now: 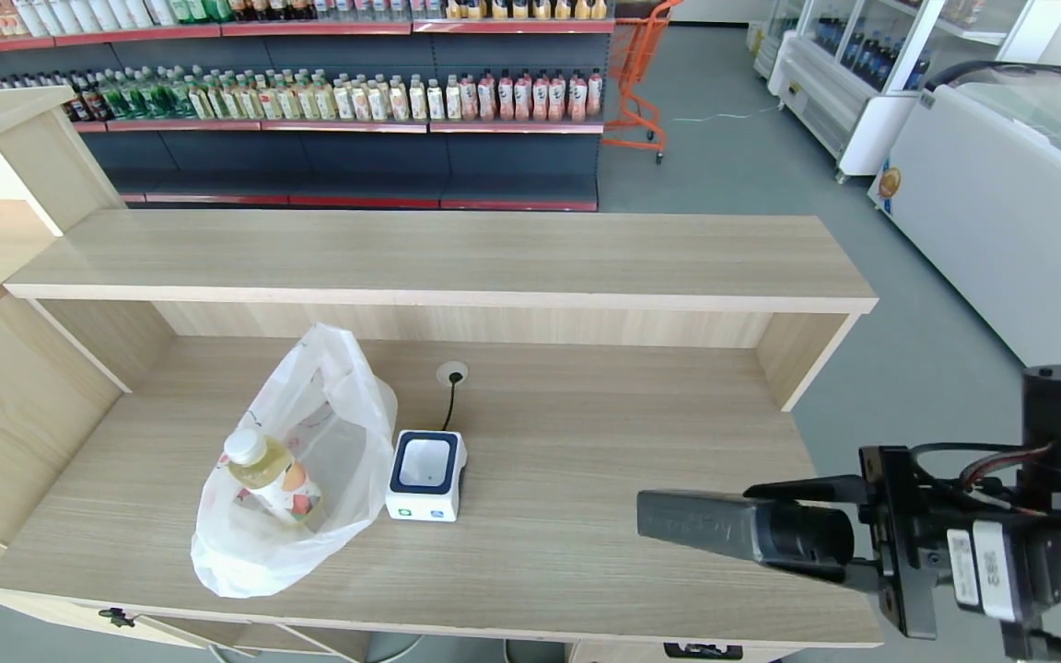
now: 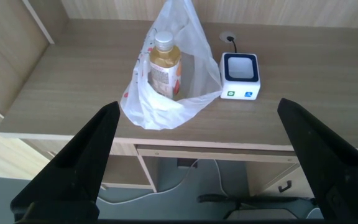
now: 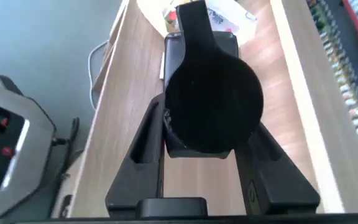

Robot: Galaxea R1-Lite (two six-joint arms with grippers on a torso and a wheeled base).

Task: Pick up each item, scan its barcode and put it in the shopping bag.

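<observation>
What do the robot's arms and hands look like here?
Left hand: two broad, flat matte-black fingers. Right hand: black too, on a black bracket; behind it a silver-and-black wrist with white printed labels and thin red and black cables.

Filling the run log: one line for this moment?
bottle: in shopping bag | scanner: beside bag | left claw: open | right claw: above counter

bottle: lower half veiled by shopping bag | shelf bottles: labels too small

Wooden counter, drink shelves, freezers
</observation>
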